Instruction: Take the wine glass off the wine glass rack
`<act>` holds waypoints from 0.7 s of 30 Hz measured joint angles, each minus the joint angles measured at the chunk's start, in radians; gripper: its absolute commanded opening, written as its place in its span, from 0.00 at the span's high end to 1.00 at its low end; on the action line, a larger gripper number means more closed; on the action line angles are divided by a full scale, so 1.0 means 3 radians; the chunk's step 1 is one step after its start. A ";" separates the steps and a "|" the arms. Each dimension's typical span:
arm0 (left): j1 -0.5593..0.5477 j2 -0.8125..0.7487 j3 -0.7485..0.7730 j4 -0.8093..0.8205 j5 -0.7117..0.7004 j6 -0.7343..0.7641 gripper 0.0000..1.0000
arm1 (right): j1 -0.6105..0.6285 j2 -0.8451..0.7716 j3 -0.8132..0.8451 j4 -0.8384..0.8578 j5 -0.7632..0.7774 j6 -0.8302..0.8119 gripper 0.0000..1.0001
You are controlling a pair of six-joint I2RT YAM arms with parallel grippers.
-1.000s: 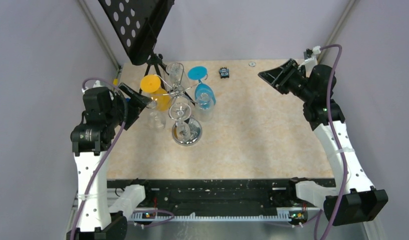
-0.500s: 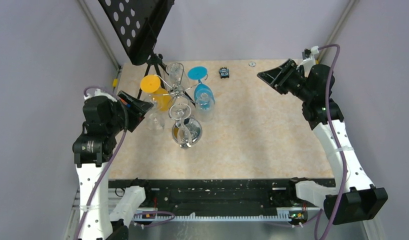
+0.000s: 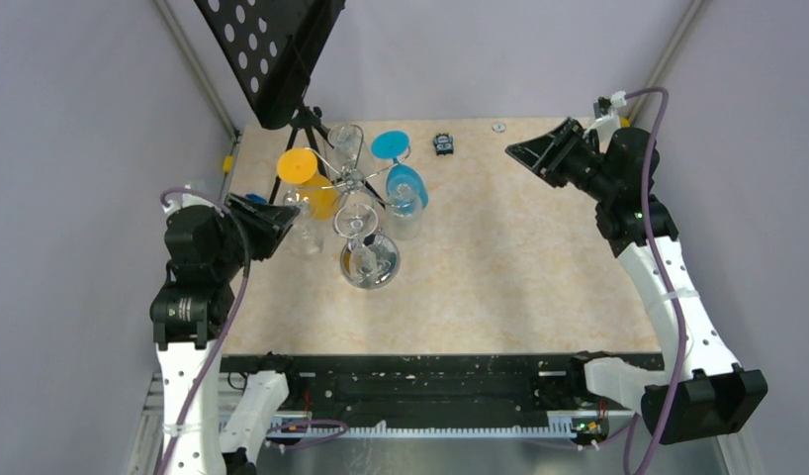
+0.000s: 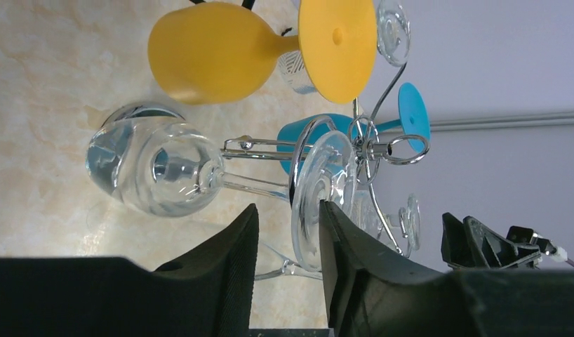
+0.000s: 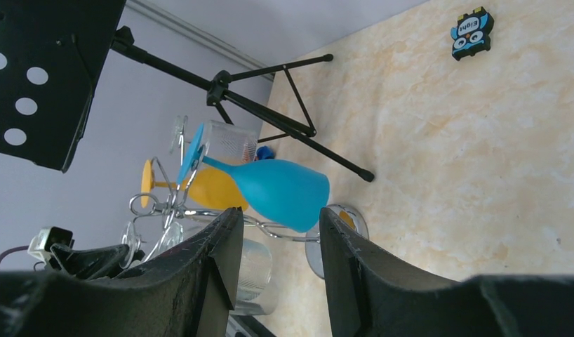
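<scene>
Though unclear overhead — left wrist shows wine glass foot (image 4: 306,188) inside gripper (image 4: 288,214).

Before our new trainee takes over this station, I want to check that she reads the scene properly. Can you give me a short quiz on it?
1. Pick one: the glass nearest the left gripper is A) red, B) clear, C) green.
2. True or false: the right gripper has its jaws shut on a glass.
3. Name the colours of the two tinted glasses hanging on the rack.

Key
1. B. It is the clear glass.
2. False. Its jaws stand apart with nothing between them.
3. Yellow and blue: the yellow glass and the blue glass.
</scene>
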State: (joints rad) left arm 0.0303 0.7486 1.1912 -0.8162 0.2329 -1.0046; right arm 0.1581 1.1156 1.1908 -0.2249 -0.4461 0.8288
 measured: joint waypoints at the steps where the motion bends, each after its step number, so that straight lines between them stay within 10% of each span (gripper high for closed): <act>1: 0.0000 -0.0027 -0.0009 0.0003 -0.0034 -0.0023 0.63 | 0.0001 0.0000 0.0000 -0.0001 0.0000 -0.0006 0.55; 13: 0.0000 -0.0102 -0.0010 0.0075 -0.0146 -0.0139 1.00 | 0.0009 0.0000 0.0000 -0.0001 0.0000 -0.0023 0.55; 21: 0.0000 -0.0108 0.0014 0.0136 -0.0131 -0.0150 1.00 | 0.0009 0.0000 0.0000 -0.0003 0.0001 -0.0023 0.55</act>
State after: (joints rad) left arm 0.0303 0.7162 1.1954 -0.7753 0.1936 -1.0496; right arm 0.1608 1.1156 1.1908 -0.2256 -0.4458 0.8219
